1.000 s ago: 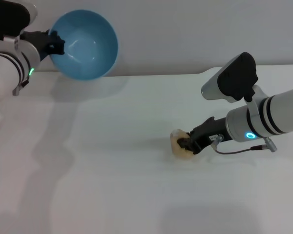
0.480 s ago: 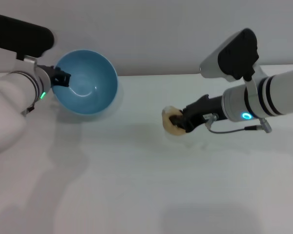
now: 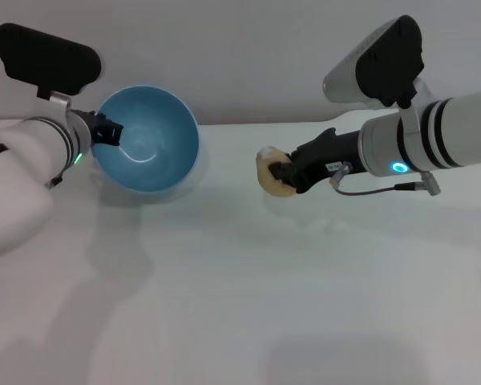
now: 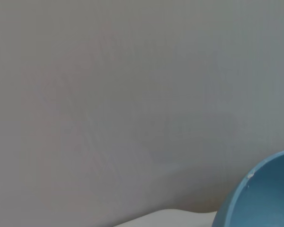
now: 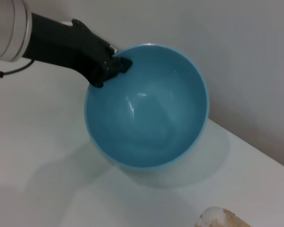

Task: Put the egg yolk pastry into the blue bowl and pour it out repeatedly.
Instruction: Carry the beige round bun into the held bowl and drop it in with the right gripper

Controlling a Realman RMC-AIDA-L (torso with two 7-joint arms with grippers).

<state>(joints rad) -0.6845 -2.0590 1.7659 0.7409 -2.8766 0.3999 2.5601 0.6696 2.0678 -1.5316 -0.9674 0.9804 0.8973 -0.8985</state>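
Raised toward empty blue bowl [image 3: 148, 140], egg yolk pastry [image 3: 269, 172] in right end effector [image 3: 284, 172].

A white table [image 3: 248, 289] carries the blue bowl [image 3: 148, 140], tilted.

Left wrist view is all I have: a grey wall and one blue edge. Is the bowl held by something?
Observer: Yes, the left gripper is clamped on the rim of the blue bowl.
Operator: Is there something inside?
Observer: No, it is empty.
Operator: Where is the pastry?
Observer: The right gripper holds the egg yolk pastry above the table, apart from the bowl.
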